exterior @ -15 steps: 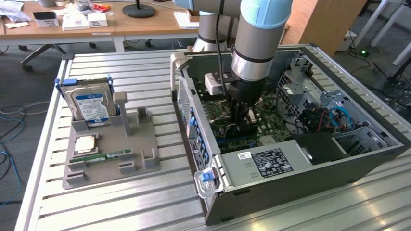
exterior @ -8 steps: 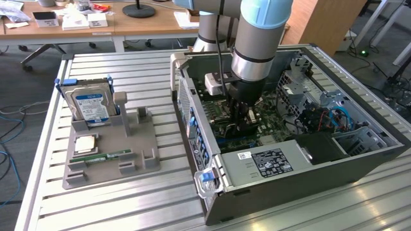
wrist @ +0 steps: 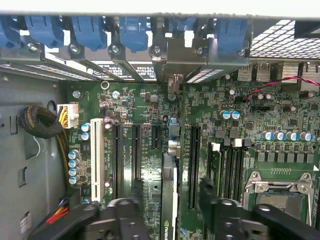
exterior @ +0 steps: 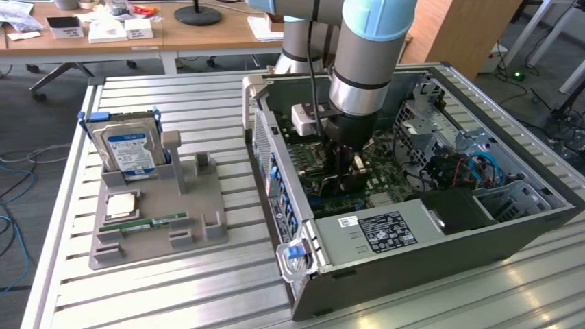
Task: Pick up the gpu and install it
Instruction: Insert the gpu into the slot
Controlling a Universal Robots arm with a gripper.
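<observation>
The gpu [wrist: 169, 185] stands edge-on in a motherboard slot, and its silver end bracket [wrist: 175, 62] meets the rear wall of the case under the blue latches. My gripper [wrist: 171, 200] straddles the card with its black fingers [wrist: 135, 197] apart, and green board shows in the gap on each side, so it is open and holds nothing. In the exterior view the arm reaches straight down into the open computer case [exterior: 512, 226], and the gripper [exterior: 347, 179] is low over the motherboard [exterior: 388, 179].
On the exterior view's left a grey fixture [exterior: 196, 212] holds a hard drive [exterior: 128, 151], a CPU [exterior: 123, 204] and a RAM stick [exterior: 157, 223]. A power supply [exterior: 384, 229] and drive cages [exterior: 439, 137] crowd the case. Near the card are a white slot [wrist: 97, 155] and the CPU socket [wrist: 282, 197].
</observation>
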